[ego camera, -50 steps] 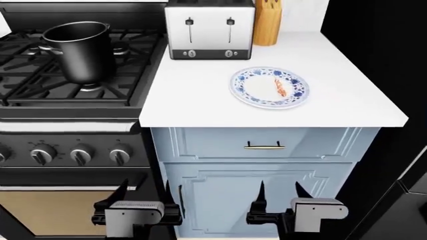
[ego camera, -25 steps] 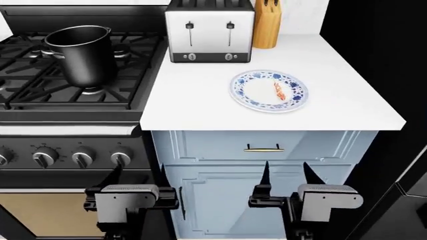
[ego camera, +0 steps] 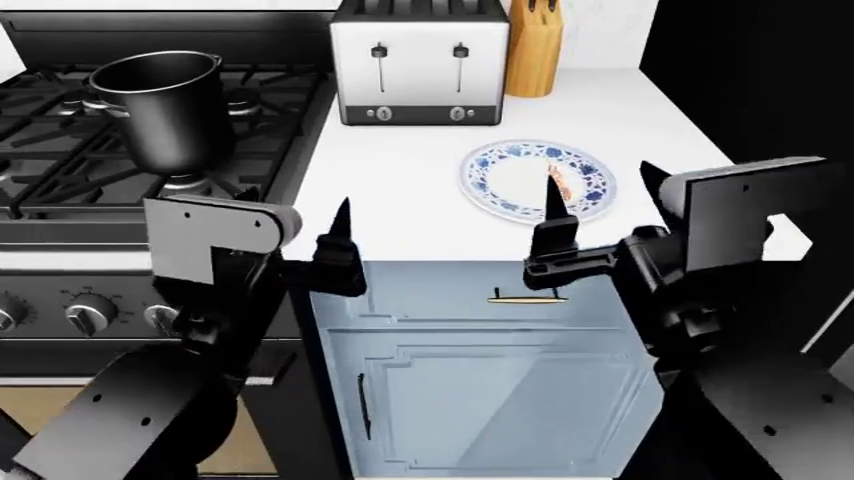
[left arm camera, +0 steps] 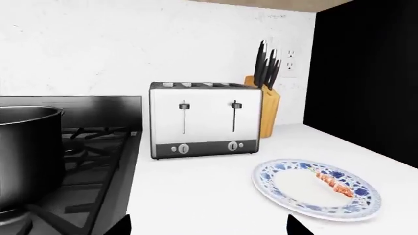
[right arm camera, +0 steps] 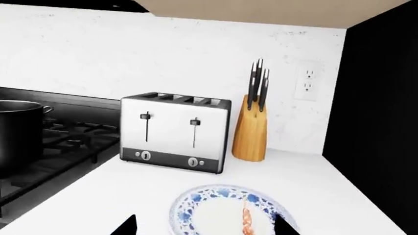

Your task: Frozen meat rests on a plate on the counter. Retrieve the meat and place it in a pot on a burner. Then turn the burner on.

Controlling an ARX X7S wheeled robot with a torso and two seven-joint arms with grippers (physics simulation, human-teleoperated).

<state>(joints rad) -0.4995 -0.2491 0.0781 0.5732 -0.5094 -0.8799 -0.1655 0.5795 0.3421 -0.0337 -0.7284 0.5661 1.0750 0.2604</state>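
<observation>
Frozen meat (ego camera: 559, 181) lying on the plate (ego camera: 514, 190) on the counter (ego camera: 400, 210), just at 12 o'clock of the right gripper (ego camera: 603, 196). Fingers spread apart, holding nothing. Left gripper (ego camera: 287, 222) likewise spread.

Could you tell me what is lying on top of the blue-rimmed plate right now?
The frozen meat, small reddish chunks on a pale skewer, lies on the plate, toward the side away from the stove. Nothing else shows on it. In the head view the right claw covers part of its rim.

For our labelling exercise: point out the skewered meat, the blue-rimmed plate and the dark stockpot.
Reddish-brown skewered meat (left arm camera: 334, 185), left wrist view, middle chunk.
Round white blue-rimmed plate (ego camera: 497, 196), head view, patterned rim.
Tall dark grey metal stockpot (ego camera: 174, 115), head view, side wall.
</observation>
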